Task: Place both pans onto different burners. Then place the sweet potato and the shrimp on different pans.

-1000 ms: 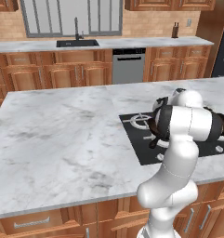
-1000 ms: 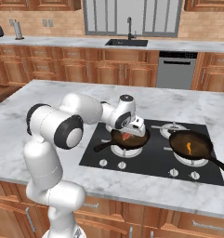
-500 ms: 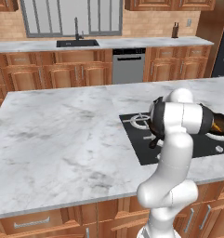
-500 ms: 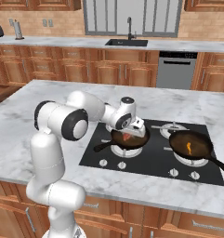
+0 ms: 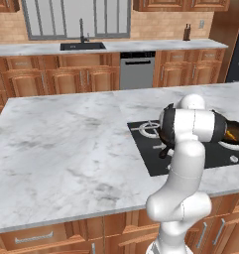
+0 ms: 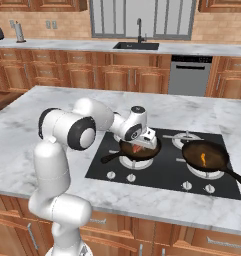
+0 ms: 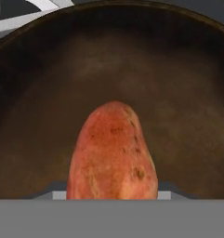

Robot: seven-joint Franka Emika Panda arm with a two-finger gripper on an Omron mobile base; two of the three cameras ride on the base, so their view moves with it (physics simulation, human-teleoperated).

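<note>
A sweet potato [image 7: 112, 153] fills the near floor of a dark pan [image 7: 178, 93], seen from the hand poised close above it. Whether the jaws are spread or pinching it cannot be told. That left pan [image 6: 138, 149] sits on the cooktop's [image 6: 162, 175] near-left burner, gripper [image 6: 144, 141] over it, handle towards the cooktop's left edge. The right pan [image 6: 206, 155] holds the shrimp [image 6: 202, 158]. Bare marble counter [image 5: 66, 149] stretches left, towards the far sink [image 6: 136, 46].

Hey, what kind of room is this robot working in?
A home-style kitchen, rendered rather than real. A marble island holds a black cooktop with two pans on burners, and a sink and dishwasher sit among wooden cabinets along the back wall.
</note>
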